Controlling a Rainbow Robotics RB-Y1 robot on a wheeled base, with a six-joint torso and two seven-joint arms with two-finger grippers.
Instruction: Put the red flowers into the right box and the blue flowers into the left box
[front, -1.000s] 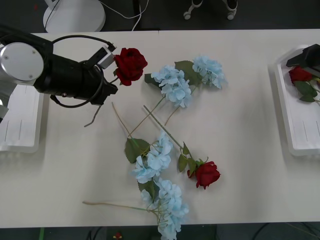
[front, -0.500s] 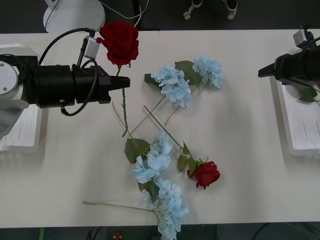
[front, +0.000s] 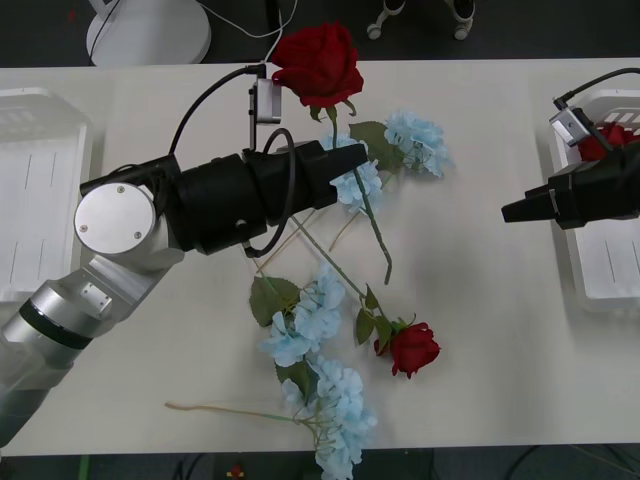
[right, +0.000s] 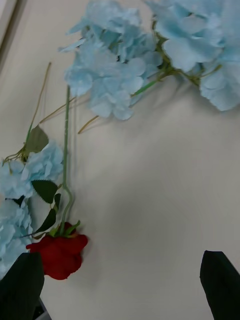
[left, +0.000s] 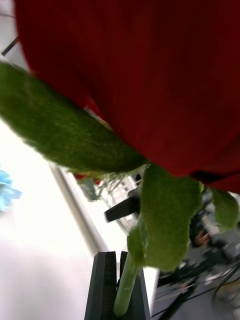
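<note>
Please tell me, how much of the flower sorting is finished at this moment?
Done: one red rose lies in the right box. In hand: the left claw is shut on a second rose, lifted above the table. Left: the rose on the table and all blue flowers; the left box holds none. The right claw is open.

Black cylindrical forearms, silver joint cap (front: 116, 221), looping black cables.

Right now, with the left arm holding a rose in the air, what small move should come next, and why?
Probably carry it on toward the right box. The left gripper is shut on the rose's stem over mid-table, far short of that box, while the right gripper waits open beside it.
</note>
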